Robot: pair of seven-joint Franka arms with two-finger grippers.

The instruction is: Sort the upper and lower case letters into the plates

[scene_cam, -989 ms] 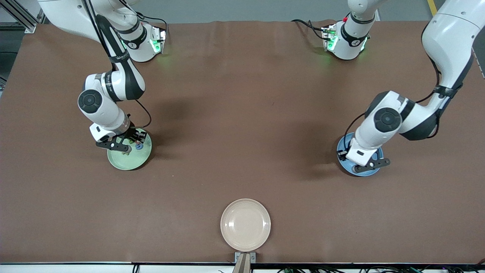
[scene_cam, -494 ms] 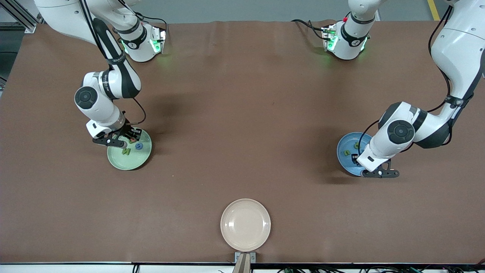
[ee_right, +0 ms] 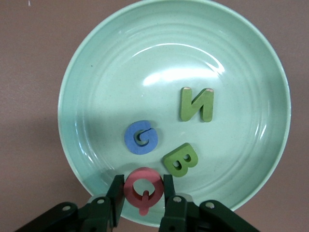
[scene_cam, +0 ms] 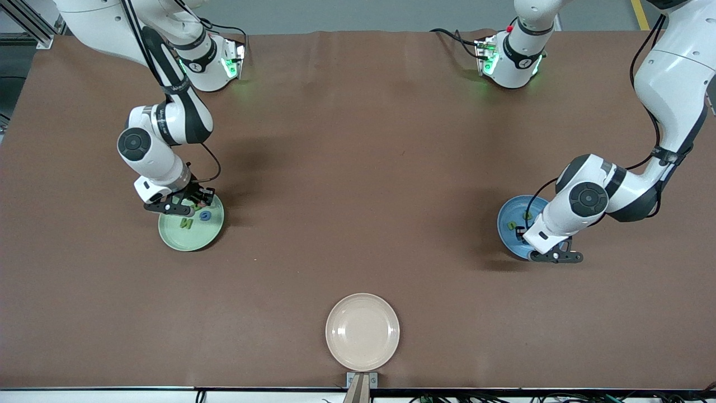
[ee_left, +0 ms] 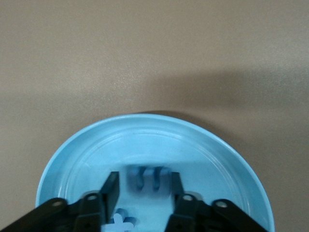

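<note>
Now I have both arms low over their plates, one near each short edge of the desk. The right gripper (ee_right: 141,193) hangs over the rim of the green plate (scene_cam: 173,239), on the side toward the robots' bases, and its two fingers stand on either side of a red letter Q (ee_right: 143,186). They look to be touching the letter's sides, so I judge that the Q is held, but whether it is already resting on the plate I cannot tell. Three capitals already lie flat in this plate: a green N (ee_right: 197,104), a blue G (ee_right: 141,137) and a green B (ee_right: 180,160), well spread and not on top of each other. So I take this plate as the one for upper case letters.

The left gripper (ee_left: 142,188) is over the blue plate (ee_left: 203,140), near the rim that faces the front camera. Its fingers are apart, with a small blue letter (ee_left: 148,177) between them, not gripped as far as I see. I cannot read its shape. A second pale blue piece (ee_left: 121,224) shows under one finger. From the front, two small green letters (scene_cam: 519,219) lie in this plate too.

Both plates are round, shallow and glossy, with fine rings. The beige plate (scene_cam: 362,332) at the middle of the front edge has nothing in it.
</note>
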